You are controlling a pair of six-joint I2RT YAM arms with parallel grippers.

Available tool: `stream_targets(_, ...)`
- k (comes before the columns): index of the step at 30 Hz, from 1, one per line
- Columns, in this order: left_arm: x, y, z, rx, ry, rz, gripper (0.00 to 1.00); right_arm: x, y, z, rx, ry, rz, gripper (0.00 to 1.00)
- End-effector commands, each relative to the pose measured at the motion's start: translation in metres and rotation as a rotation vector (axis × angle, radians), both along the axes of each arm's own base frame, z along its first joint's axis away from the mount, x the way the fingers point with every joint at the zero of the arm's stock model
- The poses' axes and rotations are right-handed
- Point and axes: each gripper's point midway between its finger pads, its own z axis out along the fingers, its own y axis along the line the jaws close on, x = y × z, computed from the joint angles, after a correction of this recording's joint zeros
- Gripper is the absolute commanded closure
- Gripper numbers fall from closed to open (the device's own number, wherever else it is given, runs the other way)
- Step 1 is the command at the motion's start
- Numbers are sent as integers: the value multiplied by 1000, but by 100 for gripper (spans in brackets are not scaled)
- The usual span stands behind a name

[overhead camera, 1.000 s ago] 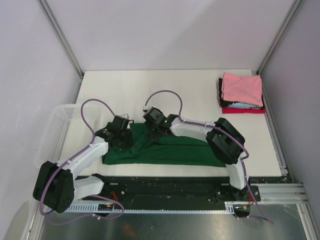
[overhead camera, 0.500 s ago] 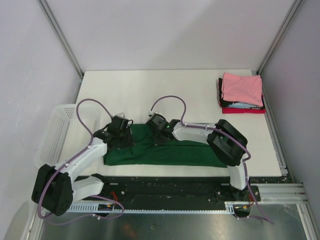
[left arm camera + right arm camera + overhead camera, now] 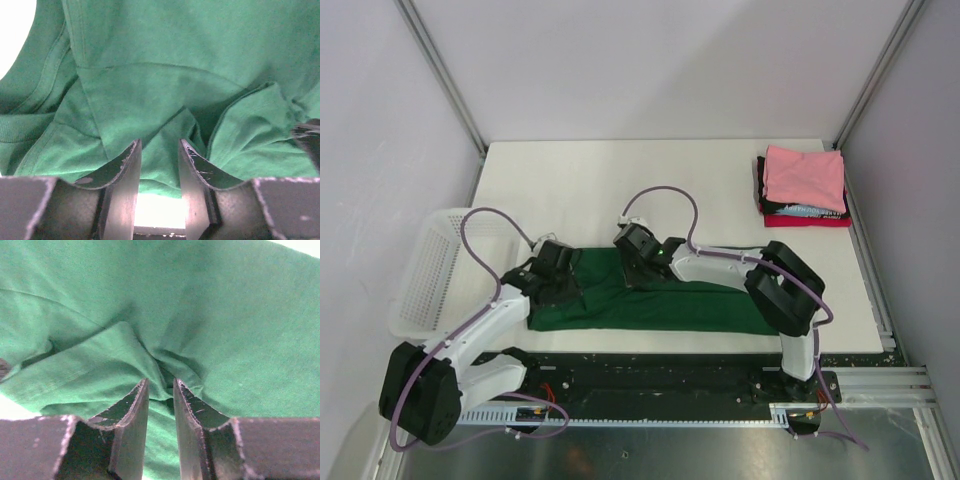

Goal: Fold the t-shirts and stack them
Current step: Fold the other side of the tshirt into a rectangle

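Note:
The dark green t-shirt [image 3: 665, 305] lies in a long band near the table's front edge. My left gripper [image 3: 563, 280] is down on its left end. In the left wrist view the gripper [image 3: 160, 145] has a narrow gap with the shirt's edge [image 3: 160, 170] in it. My right gripper [image 3: 633, 268] is over the shirt near the middle. In the right wrist view it [image 3: 161, 384] is slightly open at a bunched ridge of the green cloth [image 3: 150, 357]. A folded stack sits far right: pink t-shirt [image 3: 804, 176] on top, black and red below.
A white mesh basket [image 3: 423, 272] stands off the table's left edge, beside my left arm. Metal frame posts rise at the back corners. Bare white tabletop [image 3: 620, 185] lies beyond the green shirt.
My left gripper has shifted slightly left and my right one slightly right over the shirt. The cloth near its far left edge has barely changed.

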Motion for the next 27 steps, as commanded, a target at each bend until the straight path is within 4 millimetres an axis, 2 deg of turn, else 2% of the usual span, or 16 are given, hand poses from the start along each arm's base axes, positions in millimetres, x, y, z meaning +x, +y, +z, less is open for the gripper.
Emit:
stream_targets(1, -4, 7, -6, 12, 6, 48, 62, 16, 17, 53, 106, -147, 40, 68)
stream_targets(5, -6, 7, -9, 16, 18, 48, 65, 23, 31, 60, 122, -188, 105, 68)
stream_targets(14, -3, 6, -3, 10, -4, 41, 65, 30, 59, 31, 63, -176, 243, 68)
stream_targets(19, -4, 6, -3, 9, -1, 32, 65, 35, 61, 17, 6, -171, 251, 68)
stream_targets(24, -4, 6, -3, 8, 3, 28, 64, 35, 60, 13, -10, -166, 250, 68)
stream_targets(27, -3, 5, -4, 11, 11, 22, 62, 32, 57, 14, -10, -160, 243, 77)
